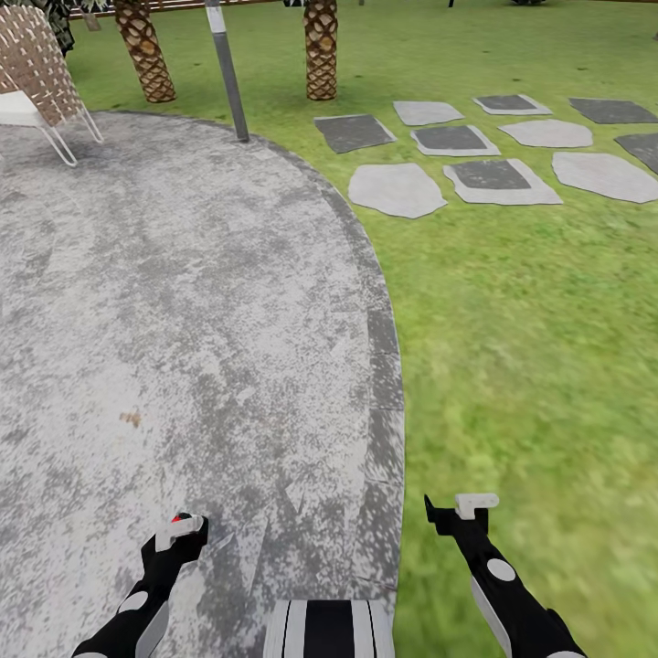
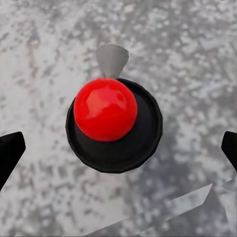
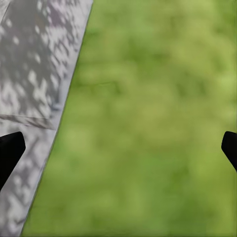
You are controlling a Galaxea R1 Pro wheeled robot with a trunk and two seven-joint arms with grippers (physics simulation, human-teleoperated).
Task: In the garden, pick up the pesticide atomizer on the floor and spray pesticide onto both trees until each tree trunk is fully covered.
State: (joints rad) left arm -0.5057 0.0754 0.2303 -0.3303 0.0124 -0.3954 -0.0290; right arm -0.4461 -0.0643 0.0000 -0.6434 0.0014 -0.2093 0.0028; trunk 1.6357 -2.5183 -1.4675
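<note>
The pesticide atomizer [image 2: 111,123] stands upright on the grey speckled floor [image 1: 183,302]. From above it is a round dark body with a red ball top and a grey nozzle. In the head view just its red top [image 1: 176,518] peeks out beside my left gripper [image 1: 183,530]. That gripper [image 2: 118,148] hangs open directly above the bottle, one black fingertip [image 2: 10,148] on each side and well clear of it. My right gripper [image 1: 461,507] is open and holds nothing, over the lawn just past the paving's curved edge [image 3: 64,123]. Both trees are in view.
A wicker chair [image 1: 32,73] stands at the far left of the paving, with a grey lamp post [image 1: 227,73] at its far rim. Two palm trunks [image 1: 144,50] [image 1: 321,50] rise behind. Flat stepping stones [image 1: 493,174] cross the lawn [image 1: 530,366] at the far right.
</note>
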